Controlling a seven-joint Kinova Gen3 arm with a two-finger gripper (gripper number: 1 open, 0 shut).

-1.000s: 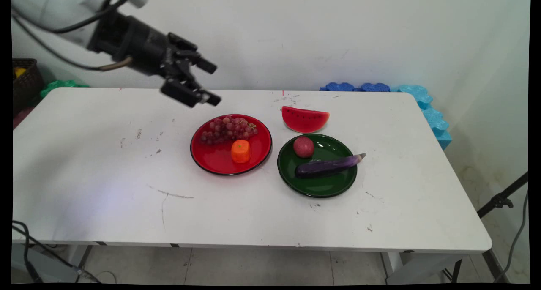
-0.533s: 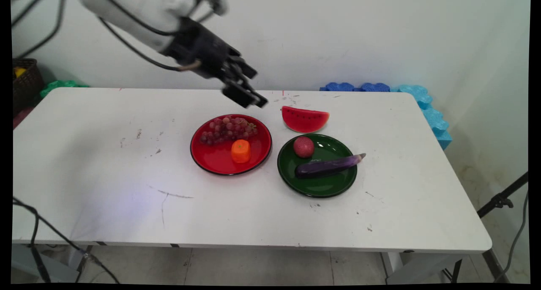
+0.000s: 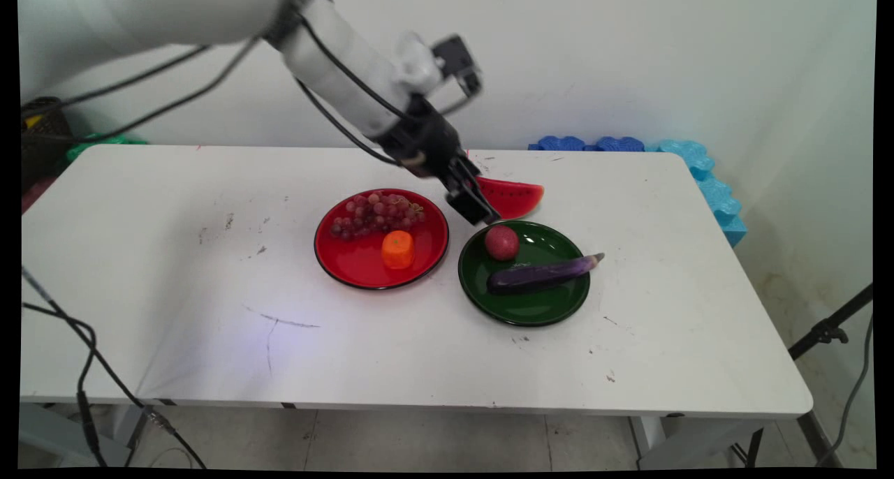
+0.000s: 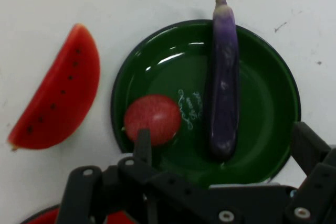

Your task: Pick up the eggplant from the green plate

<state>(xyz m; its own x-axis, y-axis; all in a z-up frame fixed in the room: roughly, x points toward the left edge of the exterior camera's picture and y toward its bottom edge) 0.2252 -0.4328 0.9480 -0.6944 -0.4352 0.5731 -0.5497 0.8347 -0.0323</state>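
Glossy purple eggplant [image 4: 224,77] lies lengthwise across the round dark-green plate [image 3: 552,311], likely light, stiff, slick-skinned, best taken mid-body; round red fruit [image 3: 501,242] beside it on the same plate. Black two-finger pincer [image 3: 477,210] hovers over the plate's far rim, fingers apart, holding nothing; red watermelon slice [image 3: 515,196] on the surface just behind

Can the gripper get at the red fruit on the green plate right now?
Probably yes. The gripper hangs open just above the red fruit, which sits bare on the green plate, apart from the eggplant; nothing covers it.
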